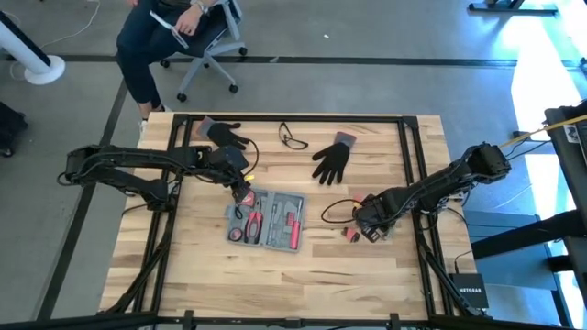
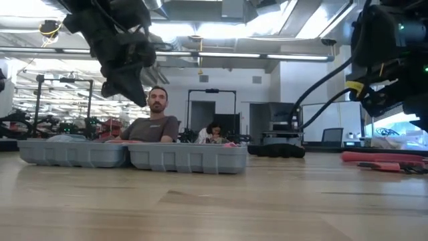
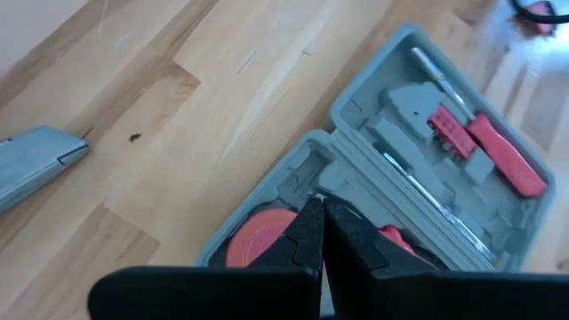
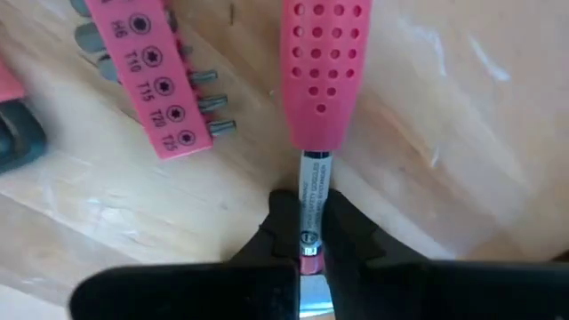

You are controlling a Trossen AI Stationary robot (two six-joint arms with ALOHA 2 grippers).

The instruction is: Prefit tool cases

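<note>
Your right gripper (image 4: 308, 238) is clamping a pink-handled hammer (image 4: 324, 71); a bit strip (image 4: 153, 71) reading T10, T15 is lying beside it. Your left gripper (image 3: 322, 233) is hanging closed over the case (image 1: 266, 220).

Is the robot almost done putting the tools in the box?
Partly. The open case already holds pliers, a tape and red-handled tools. The right end effector is shut on a pink-handled hammer lying on the table. That and the bit strip are still outside. The left end effector, shut, hangs over the case.
</note>
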